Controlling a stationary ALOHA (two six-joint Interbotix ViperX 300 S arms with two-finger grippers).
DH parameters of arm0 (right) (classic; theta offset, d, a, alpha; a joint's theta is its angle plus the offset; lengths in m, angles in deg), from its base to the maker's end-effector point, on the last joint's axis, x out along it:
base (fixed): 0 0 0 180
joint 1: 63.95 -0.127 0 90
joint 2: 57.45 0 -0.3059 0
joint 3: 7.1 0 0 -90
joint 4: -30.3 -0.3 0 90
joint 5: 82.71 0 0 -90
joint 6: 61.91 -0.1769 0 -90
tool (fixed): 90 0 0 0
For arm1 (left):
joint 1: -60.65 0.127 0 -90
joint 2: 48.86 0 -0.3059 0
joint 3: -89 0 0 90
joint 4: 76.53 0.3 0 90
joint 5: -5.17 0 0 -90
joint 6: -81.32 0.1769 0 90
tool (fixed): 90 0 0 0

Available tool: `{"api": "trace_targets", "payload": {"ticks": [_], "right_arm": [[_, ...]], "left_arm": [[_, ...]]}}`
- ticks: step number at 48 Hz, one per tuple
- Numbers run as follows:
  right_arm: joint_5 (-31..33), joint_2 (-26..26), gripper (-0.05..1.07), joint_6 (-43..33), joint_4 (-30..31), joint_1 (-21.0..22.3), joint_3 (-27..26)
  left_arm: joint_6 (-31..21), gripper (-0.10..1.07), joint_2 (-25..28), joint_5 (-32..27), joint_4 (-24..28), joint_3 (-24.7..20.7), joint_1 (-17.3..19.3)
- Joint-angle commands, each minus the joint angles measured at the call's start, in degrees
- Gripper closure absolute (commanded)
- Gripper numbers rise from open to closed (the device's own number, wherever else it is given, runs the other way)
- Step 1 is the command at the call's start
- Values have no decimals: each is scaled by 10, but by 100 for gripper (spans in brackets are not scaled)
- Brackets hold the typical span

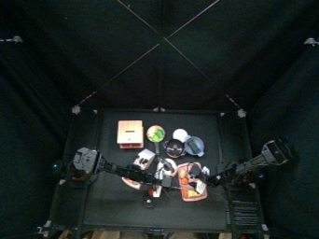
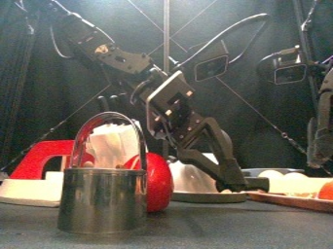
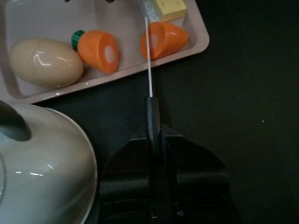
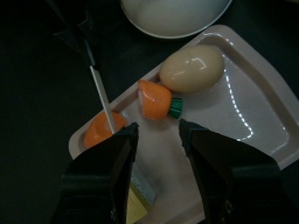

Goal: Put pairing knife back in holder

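The paring knife (image 3: 151, 74) has a thin blade and a dark handle, and my left gripper (image 3: 153, 144) is shut on that handle. Its blade reaches over the pink tray (image 3: 201, 39), its tip at the edge of one carrot piece (image 3: 100, 50). In the right wrist view the same knife (image 4: 98, 87) slants down to a carrot piece (image 4: 103, 129). My right gripper (image 4: 158, 140) hangs open over the tray (image 4: 267, 101), holding nothing. The wooden holder (image 1: 130, 133) stands at the table's back left, apart from both grippers.
An egg (image 4: 193, 68) and a yellow block (image 3: 172, 9) share the tray. A white bowl (image 4: 176, 13) lies beside it and a white vessel (image 3: 41, 166) sits near my left gripper. A metal cup (image 2: 101, 199) and a red thing (image 2: 158, 182) stand at the front edge.
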Motion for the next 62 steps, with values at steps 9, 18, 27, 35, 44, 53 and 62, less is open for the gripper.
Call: {"api": "trace_targets", "payload": {"ticks": [9,18,27,35,44,53,62], "right_arm": [[13,-39,22,0,12,3,6],[13,-39,22,0,21,4,8],[20,-45,22,0,49,12,3],[47,-58,23,-2,102,36,-7],[75,-76,23,-2,178,54,-17],[92,-103,23,-3,251,79,-26],[94,-132,23,-9,293,122,-36]], "left_arm": [[1,67,-32,5,3,-5,1],[1,67,-43,2,3,-4,0],[-1,67,-99,-42,-14,6,-2],[-2,67,-158,-120,-40,12,2],[-6,67,-215,-216,-57,5,4],[-41,67,-251,-318,-59,-21,7],[-105,67,-247,-468,6,-97,25]]}}
